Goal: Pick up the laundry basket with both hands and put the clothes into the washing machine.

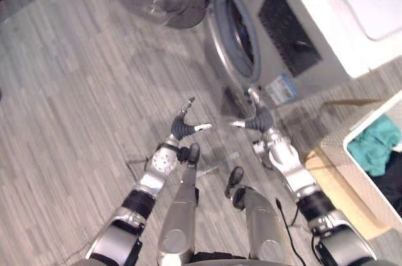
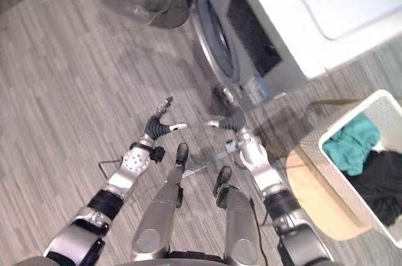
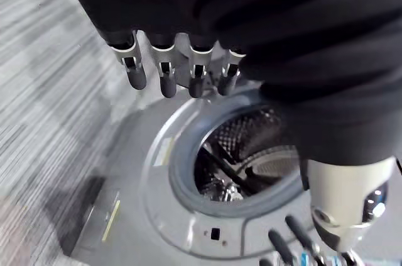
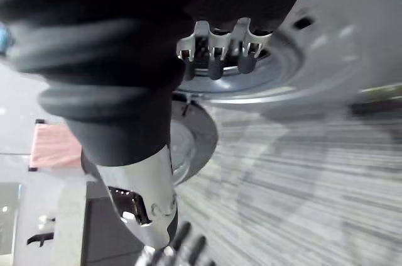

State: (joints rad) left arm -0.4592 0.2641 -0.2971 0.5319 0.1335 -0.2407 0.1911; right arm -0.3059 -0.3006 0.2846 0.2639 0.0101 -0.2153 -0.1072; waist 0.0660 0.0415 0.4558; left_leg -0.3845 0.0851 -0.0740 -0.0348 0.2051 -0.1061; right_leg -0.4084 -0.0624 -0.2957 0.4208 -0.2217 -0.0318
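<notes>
No readable text, blue sticker [image 1: 281, 88] on washing machine [image 1: 269, 58] illegible

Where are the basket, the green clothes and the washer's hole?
laundry basket [image 2: 380, 107], right eye view, inner wall.
green clothes [image 2: 352, 143], right eye view, middle of cloth.
washing machine opening [image 3: 242, 159], left wrist view, inside drum.

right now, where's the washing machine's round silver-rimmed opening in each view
left eye view: round silver-rimmed opening upper middle
right eye view: opening upper middle
left wrist view: opening beyond the left hand's fingers
right wrist view: opening behind the right hand's fingers
shared landmark: grey wood-plank floor
</notes>
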